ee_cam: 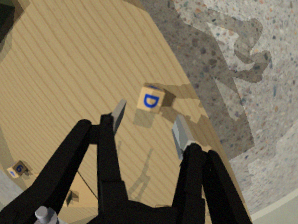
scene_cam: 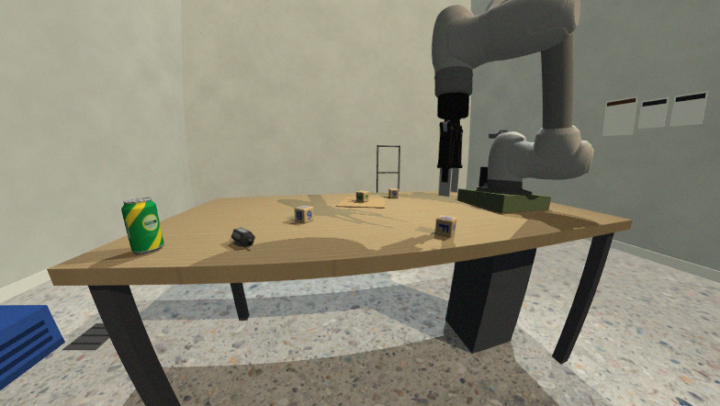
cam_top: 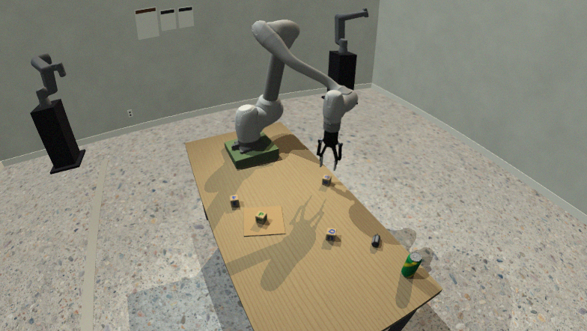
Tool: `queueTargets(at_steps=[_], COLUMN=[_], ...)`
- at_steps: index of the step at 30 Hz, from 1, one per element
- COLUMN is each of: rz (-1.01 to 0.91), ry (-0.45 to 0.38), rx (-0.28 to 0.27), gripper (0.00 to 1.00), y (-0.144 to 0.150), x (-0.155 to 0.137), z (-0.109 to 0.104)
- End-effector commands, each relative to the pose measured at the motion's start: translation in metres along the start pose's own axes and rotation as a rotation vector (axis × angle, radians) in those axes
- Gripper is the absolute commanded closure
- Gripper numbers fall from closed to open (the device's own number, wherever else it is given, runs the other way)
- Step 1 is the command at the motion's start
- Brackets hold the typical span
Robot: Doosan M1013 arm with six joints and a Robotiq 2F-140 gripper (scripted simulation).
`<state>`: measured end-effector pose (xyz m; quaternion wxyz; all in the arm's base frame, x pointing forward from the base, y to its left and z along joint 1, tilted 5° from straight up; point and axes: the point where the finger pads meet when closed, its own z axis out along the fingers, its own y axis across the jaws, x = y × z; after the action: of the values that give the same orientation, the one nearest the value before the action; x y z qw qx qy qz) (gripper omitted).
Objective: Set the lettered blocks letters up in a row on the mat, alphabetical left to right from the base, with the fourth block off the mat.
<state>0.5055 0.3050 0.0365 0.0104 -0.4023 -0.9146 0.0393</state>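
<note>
Tan cardboard mat (cam_top: 274, 228) lies flat near the middle of your wooden tabletop (cam_top: 312, 287), and you can take it as the reference for everything else. One block with a green mark (cam_top: 260, 217) stands on the mat, toward its centre. A second block with a blue mark (cam_top: 233, 200) sits just off the mat's corner on the side toward the green base plate (cam_top: 269, 158). A third block (cam_top: 330, 234) rests off the mat on the side toward the far tabletop edge, apart from it. The fourth block (cam_top: 326, 179), showing a blue D on top in your wrist view (ee_cam: 150, 100), stands well away from the mat near the tabletop's long edge. Your end effector (cam_top: 329, 163) hangs above that block, fingers pointing down, half open with nothing between them; the fingertips frame the block from above without touching it. Beyond the third block, farther from the mat, lie a small dark object (cam_top: 375, 240) and, at the tabletop's end, an upright green and yellow can (cam_top: 411, 264).
</note>
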Motion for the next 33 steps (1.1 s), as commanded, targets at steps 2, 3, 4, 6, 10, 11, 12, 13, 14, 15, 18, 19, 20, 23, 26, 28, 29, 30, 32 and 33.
queueTargets(at_steps=[2,3,4,6,10,11,12,13,14,15,18,19,20,23,26,28,29,30,32,33], rz=[0.0,0.0,0.0,0.0,0.001,0.001,0.001,0.001,0.001,0.001,0.001,0.001,0.001,0.001,0.001,0.001,0.001,0.001,0.001,0.001], ry=[0.0,0.0,0.0,0.0,0.0,0.0,0.0,0.0,0.0,0.0,0.0,0.0,0.0,0.0,0.0,0.0,0.0,0.0,0.0,0.0], rx=[-0.001,-0.001,-0.001,-0.001,-0.001,-0.001,-0.001,-0.001,-0.001,-0.001,-0.001,-0.001,-0.001,-0.001,-0.001,-0.001,-0.001,-0.001,-0.001,-0.001], gripper=[0.45,0.45,0.45,0.45,0.45,0.45,0.45,0.45,0.45,0.45,0.45,0.45,0.45,0.45,0.45,0.45,0.45,0.45,0.45,0.45], y=[0.0,0.0,0.0,0.0,0.0,0.0,0.0,0.0,0.0,0.0,0.0,0.0,0.0,0.0,0.001,0.001,0.001,0.001,0.001,0.001], x=[0.0,0.0,0.0,0.0,0.0,0.0,0.0,0.0,0.0,0.0,0.0,0.0,0.0,0.0,0.0,0.0,0.0,0.0,0.0,0.0], z=[0.0,0.0,0.0,0.001,0.003,0.004,0.004,0.004,0.005,0.006,0.01,0.011,0.012,0.017,0.021,0.025,0.025,0.025,0.028,0.029])
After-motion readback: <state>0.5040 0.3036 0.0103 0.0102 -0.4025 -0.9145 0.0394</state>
